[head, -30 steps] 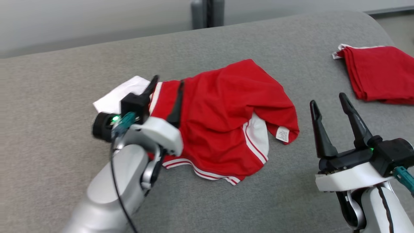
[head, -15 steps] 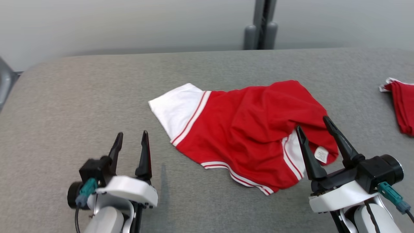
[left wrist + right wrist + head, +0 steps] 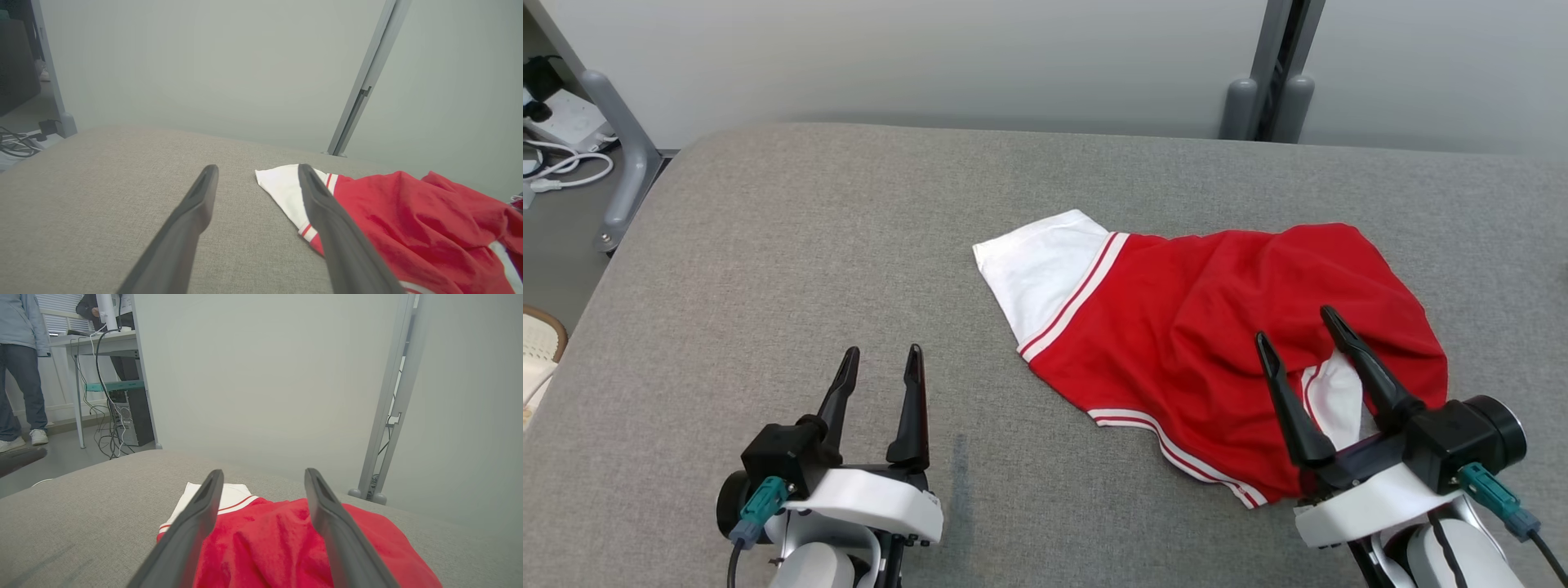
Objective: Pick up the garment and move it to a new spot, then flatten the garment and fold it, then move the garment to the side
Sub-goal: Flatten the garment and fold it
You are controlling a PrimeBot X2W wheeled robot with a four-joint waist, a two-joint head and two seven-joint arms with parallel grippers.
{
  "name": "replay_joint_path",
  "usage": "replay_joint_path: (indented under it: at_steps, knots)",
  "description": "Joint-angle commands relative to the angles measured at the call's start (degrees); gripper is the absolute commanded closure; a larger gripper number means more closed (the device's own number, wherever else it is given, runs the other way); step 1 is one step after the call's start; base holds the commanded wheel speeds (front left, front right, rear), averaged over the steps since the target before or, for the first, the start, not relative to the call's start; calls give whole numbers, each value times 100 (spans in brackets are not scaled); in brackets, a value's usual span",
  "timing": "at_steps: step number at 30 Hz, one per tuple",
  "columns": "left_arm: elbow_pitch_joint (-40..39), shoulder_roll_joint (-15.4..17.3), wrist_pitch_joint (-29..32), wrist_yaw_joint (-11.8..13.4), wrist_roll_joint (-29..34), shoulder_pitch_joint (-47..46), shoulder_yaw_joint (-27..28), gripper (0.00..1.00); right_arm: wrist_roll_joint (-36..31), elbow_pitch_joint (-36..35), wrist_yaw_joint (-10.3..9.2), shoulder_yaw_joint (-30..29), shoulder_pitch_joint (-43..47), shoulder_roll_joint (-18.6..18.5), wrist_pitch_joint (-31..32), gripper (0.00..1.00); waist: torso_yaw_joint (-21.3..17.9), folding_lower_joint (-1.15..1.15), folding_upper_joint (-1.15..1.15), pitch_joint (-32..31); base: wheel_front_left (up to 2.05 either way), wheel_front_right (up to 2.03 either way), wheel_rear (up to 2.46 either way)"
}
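Observation:
The garment (image 3: pixel 1192 343) is red with white panels and red-and-white striped trim. It lies crumpled on the grey padded table (image 3: pixel 768 261), right of centre. My left gripper (image 3: pixel 882 359) hovers open at the lower left, apart from the cloth. My right gripper (image 3: pixel 1297 322) stands open at the lower right, its fingers over the garment's near right part. In the left wrist view the garment (image 3: pixel 408 228) lies to the right of the open left gripper (image 3: pixel 258 170). The right wrist view has the garment (image 3: pixel 269 539) directly beneath the open right gripper (image 3: pixel 263 473).
A grey wall panel with a metal post (image 3: pixel 1274 73) runs behind the table. Off the table's left edge are a metal leg (image 3: pixel 621 155) and cables (image 3: pixel 564 163) on the floor. A person (image 3: pixel 20 367) stands by a desk (image 3: pixel 94 339) in the right wrist view.
The head camera has swung left, so the whole picture shifted right. My left gripper drew back from the garment's white end to the lower left. The garment lies still.

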Motion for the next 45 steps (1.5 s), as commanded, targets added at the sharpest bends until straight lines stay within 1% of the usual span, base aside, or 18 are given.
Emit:
replay_joint_path:
  at_steps: [1, 5, 10, 17, 22, 25, 28, 29, 32, 38, 39, 40, 41, 43, 45]
  knots:
    - [25, 9, -25, -47, 65, -27, 64, 0, -14, 37, -2, 16, -32, -41, -29, 0, 16, 0, 0, 5, 0, 0, 0]
    - [77, -6, -25, -95, 95, 84, 103, 0, -5, 156, -2, -59, 54, -34, -29, 0, 15, 0, 0, 8, 0, 0, 0]
    - [90, -6, -25, -48, -40, 81, -16, 0, 189, 565, -2, -486, 266, 205, -29, 0, 8, 0, 0, 23, 0, 0, 0]
    - [104, -7, -25, -4, -28, -28, -119, 0, 377, 1286, -2, -960, 416, 452, -28, 0, -52, 0, 0, 95, 0, 0, 0]
    - [148, -8, -25, -4, -8, -81, -153, 0, 713, 1936, -2, -1227, 126, 541, -7, 0, -97, 0, 0, 120, 0, 0, 0]
    - [167, -9, -25, -19, 10, -113, -179, 0, 846, 2406, -2, -1144, -96, 558, 87, 0, -98, 0, 0, 134, 0, 0, 0]
    - [180, -7, -25, -23, 1, -148, -226, 0, 1248, 2827, -2, -1145, -315, 543, 137, 0, -58, 0, 0, 154, 0, 0, 0]
    - [180, -7, -25, -23, 1, -148, -226, 0, 1248, 2827, -2, -1145, -315, 543, 137, 0, -58, 0, 0, 154, 0, 0, 0]
    - [178, -5, -25, -14, 14, -192, -256, 0, 1622, 3199, -2, -1105, -520, 553, 112, 0, -4, 0, 0, 195, 0, 0, 0]
    - [172, -7, -25, 8, 52, -216, -255, 0, 1957, 3662, -2, -930, -831, 558, 37, 0, 77, 0, 0, 281, 0, 0, 0]
    - [172, -7, -25, 10, 60, -212, -251, 0, 2031, 3721, -2, -858, -866, 560, 42, 18, 84, 0, 0, 291, 0, 0, 0]
    - [173, -7, -25, 10, 67, -210, -247, 0, 2073, 3775, -2, -811, -895, 561, 45, 88, 89, 0, 0, 298, 0, 0, 0]
    - [175, -7, -25, 12, 70, -208, -247, 0, 2148, 3819, -1, -779, -915, 564, 43, 100, 92, 0, 0, 297, 0, 0, 0]
    - [183, -8, -25, 27, 73, -190, -234, 0, 2290, 3826, -1, -791, -969, 565, 12, 100, 80, 0, 0, 281, 0, 0, 0]
    - [195, -7, -25, 42, 75, -158, -205, 0, 2502, 3768, -2, -927, -1029, 549, -14, 100, 41, 0, 0, 235, 0, 0, 0]
